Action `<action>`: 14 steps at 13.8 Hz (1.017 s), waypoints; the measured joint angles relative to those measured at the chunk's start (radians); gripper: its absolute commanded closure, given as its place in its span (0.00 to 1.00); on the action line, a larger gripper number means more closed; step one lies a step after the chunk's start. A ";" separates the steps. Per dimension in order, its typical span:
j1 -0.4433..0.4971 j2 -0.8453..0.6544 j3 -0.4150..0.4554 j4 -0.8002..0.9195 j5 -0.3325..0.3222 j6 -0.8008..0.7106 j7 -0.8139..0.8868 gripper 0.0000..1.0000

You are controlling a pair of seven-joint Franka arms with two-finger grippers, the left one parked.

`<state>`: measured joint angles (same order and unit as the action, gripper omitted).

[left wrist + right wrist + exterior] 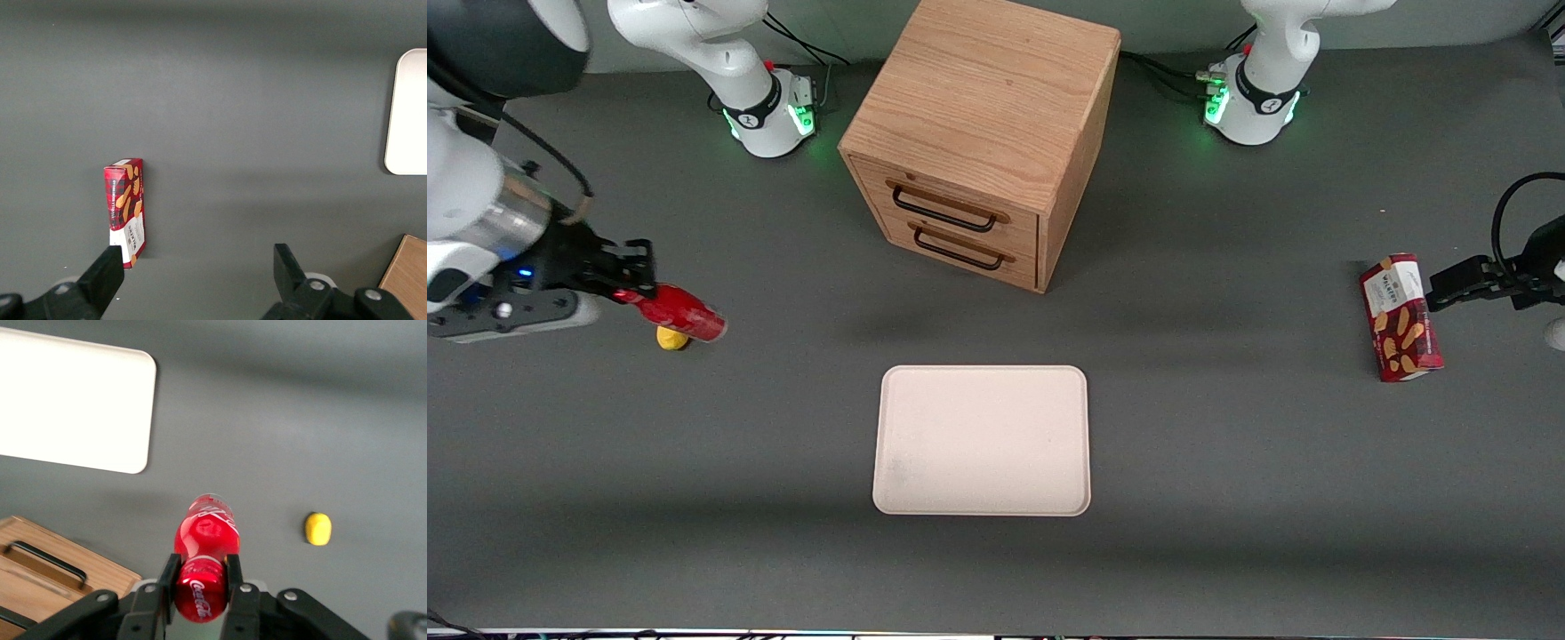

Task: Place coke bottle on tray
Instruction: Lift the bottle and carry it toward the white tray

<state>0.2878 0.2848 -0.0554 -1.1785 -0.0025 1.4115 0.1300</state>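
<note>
Gripper closed on the coke bottle near its cap end, lifted above the table close to the yellow lump — apparently for carrying toward the bare tray, well apart, nearer the camera.

White "Coca-Cola" script runs along the red body of the coke bottle, readable in the right wrist view where the gripper clamps the bottle between its two fingers, held above the table toward the working arm's end. The same script shows a second time, fainter, on the bottle's end pointing away from the gripper. The red biscuit box, lying toward the parked arm's end of the table, carries a white label panel with dark lettering and a printed biscuit design; the lettering cannot be made out in any view.
</note>
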 measured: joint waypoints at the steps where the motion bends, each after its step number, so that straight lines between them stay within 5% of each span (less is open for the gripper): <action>1: 0.024 0.029 0.000 0.032 0.014 0.000 0.053 1.00; 9: 0.127 0.272 0.094 0.249 0.038 0.056 0.436 1.00; 14: 0.122 0.299 0.109 0.277 0.038 0.086 0.465 1.00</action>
<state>0.4095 0.5834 0.0533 -0.9019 0.0353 1.4978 0.5948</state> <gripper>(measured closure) 0.683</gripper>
